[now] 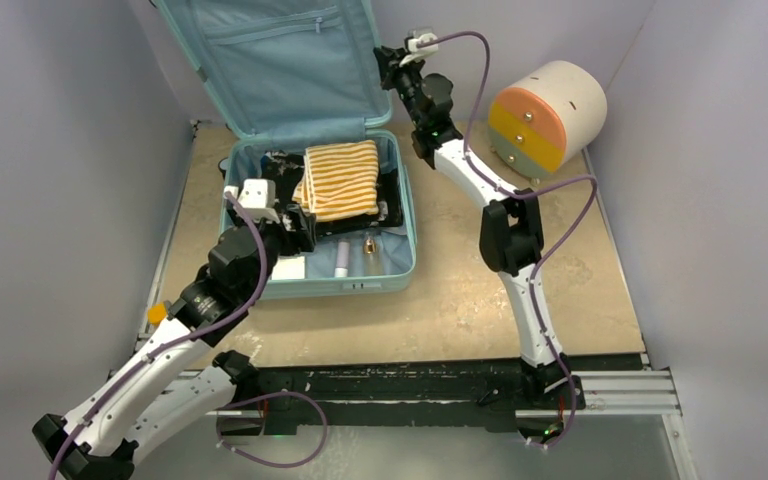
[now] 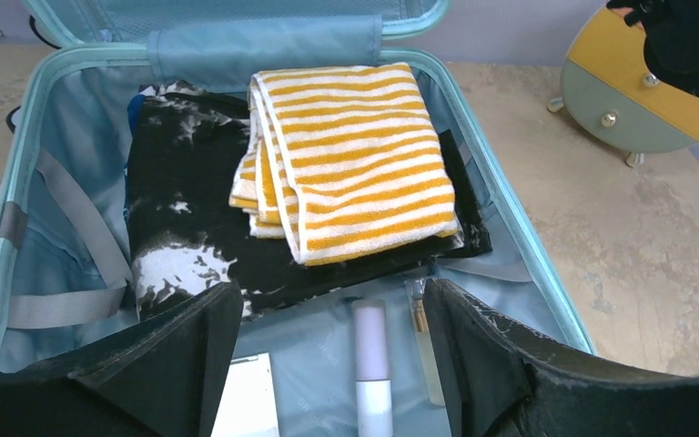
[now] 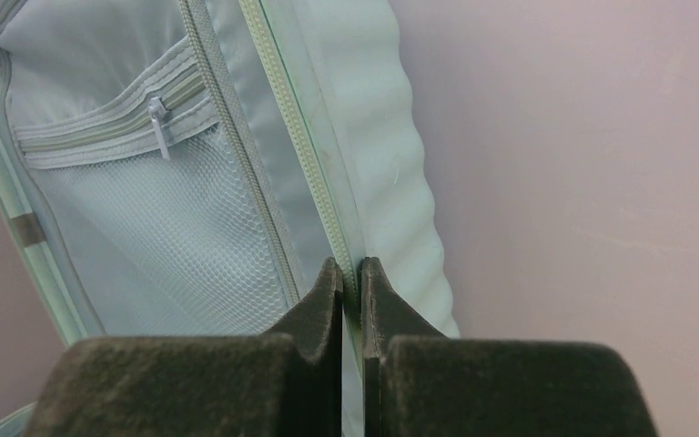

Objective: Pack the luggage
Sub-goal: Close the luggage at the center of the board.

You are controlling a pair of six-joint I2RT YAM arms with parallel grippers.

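Hovering over the open luggage (image 1: 360, 285) on the surface (image 1: 480, 300), the left gripper (image 2: 332, 296) has its jaws apart near the striped towel (image 2: 355, 155), while the right wrist and top external views show the right gripper (image 3: 352, 273) with jaws clamped on the rim of the upright lid (image 3: 146, 209), a stiff, probably slippery edge that looks light enough to swing.

Plain pale lilac-grey walls close the space on the left (image 1: 50, 150), the right (image 1: 720, 150) and the far side (image 1: 520, 25), evenly lit with soft shadows. The table (image 1: 440, 300) has a mottled beige, stone-look top. At its far right corner, near the right wall, stands a round cream drawer unit (image 1: 550, 115) with orange, yellow and green fronts and small knobs. A black strip with a metal rail (image 1: 620, 385) runs along the near edge.
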